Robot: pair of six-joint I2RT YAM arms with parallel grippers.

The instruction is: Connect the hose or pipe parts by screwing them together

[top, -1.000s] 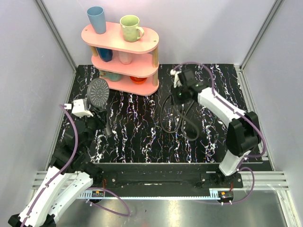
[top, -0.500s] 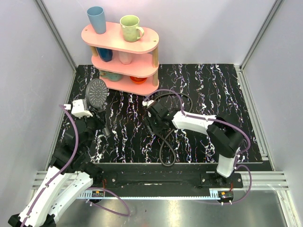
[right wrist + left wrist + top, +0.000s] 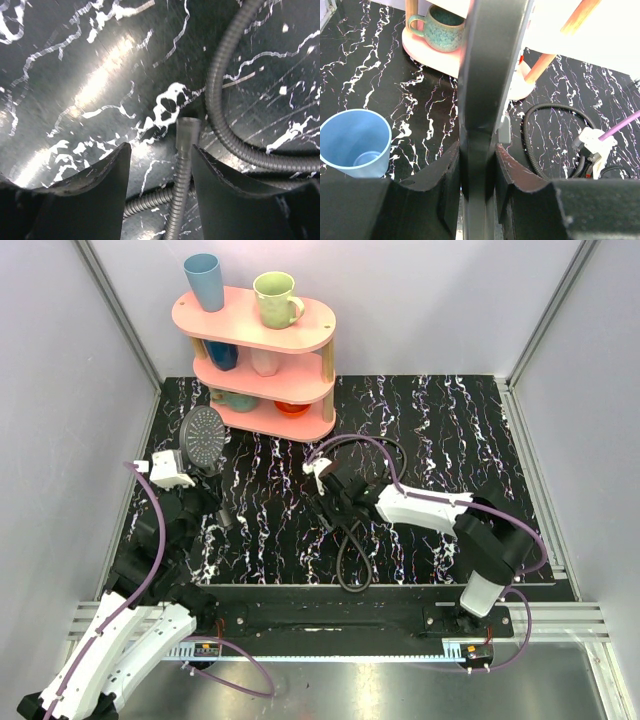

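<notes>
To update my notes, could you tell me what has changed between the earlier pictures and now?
The right arm swung from the back right toward the near middle, dragging the long black flexible hose along; its jaws now stand open around the hose's end. The left arm, jaws shut on the round grey shower head's dark handle, barely moved.

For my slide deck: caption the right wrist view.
Right gripper, jaws open, poised over the hose end fitting on the marbled table.

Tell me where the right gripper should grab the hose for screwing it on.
Grip the ribbed hose just behind its smooth end collar, coming down from above: that end lies flat on the table, between the open fingers of the right gripper.
</notes>
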